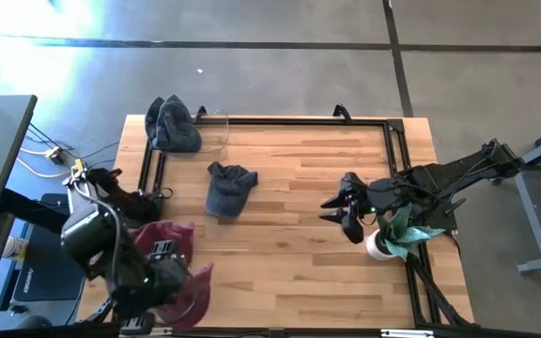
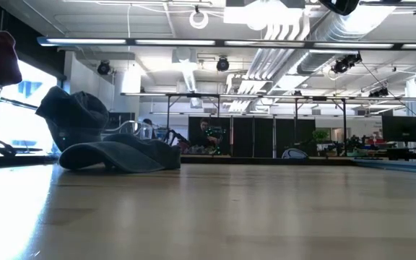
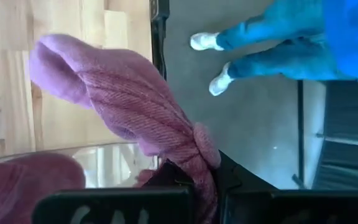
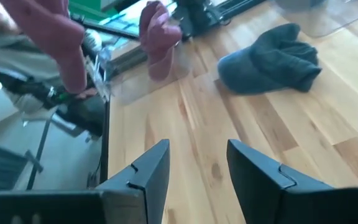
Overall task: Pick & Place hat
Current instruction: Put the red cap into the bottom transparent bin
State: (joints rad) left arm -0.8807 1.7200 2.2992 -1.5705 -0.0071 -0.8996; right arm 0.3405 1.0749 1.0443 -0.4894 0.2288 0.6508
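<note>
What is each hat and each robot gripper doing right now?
Maroon hat: hanging from the left gripper, lifted.
Gray cap: lying loose mid-table.
Gray hat: sitting at the table's far corner, untouched.
Left gripper: shut on the maroon hat.
Right gripper: open, empty, above bare wood.

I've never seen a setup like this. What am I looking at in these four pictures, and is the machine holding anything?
It is a robot with two dark arms at a wooden table, each ending in a two-finger gripper. One picture looks down from above, one looks level across the tabletop, and two come from cameras on the wrists. The left gripper is shut on a pink hat at the table's near left corner. The right gripper is open and empty, hovering over the wood. A grey cap lies mid-table, and another grey hat sits at the far left corner. The blue legs belong to a person standing nearby.
</note>
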